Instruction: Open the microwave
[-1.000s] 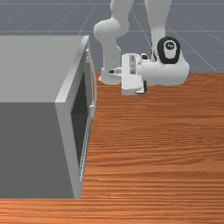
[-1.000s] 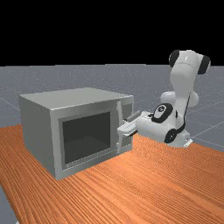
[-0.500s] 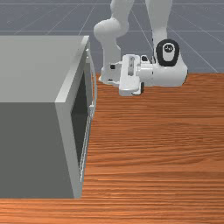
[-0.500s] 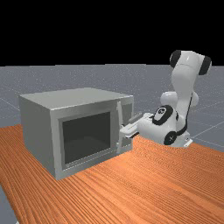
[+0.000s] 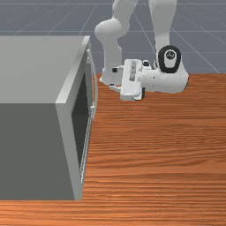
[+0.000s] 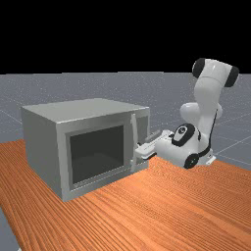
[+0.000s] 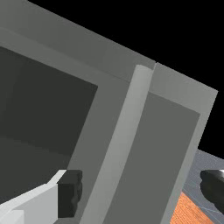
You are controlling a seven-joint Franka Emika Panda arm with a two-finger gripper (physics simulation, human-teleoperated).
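The gripper [image 5: 112, 79] is beside the upright handle [image 5: 96, 90] of the microwave [image 5: 66, 99] in the front view, with a gap between them. Its two fingers are spread, so it stands open. In the far view the gripper [image 6: 138, 146] is just in front of the handle [image 6: 134, 139], on the right part of the microwave [image 6: 61, 147]. The door [image 6: 98, 152] is closed. From the wrist, the handle [image 7: 124, 135] runs slantwise between the spread fingers of the gripper [image 7: 141, 189], nearer the finger on the dark window's side [image 7: 39, 105]. Neither finger visibly touches it.
The microwave's front control panel [image 7: 155, 153] lies beyond the handle, between the fingers in the wrist view. Wooden table [image 5: 159, 150] stretches in front of the door. The arm's base [image 5: 110, 75] stands behind the hand in the front view.
My hand has tilted and shifted slightly toward the front view's bottom. The fingers look farther apart there than a second ago. The microwave and its door have not moved.
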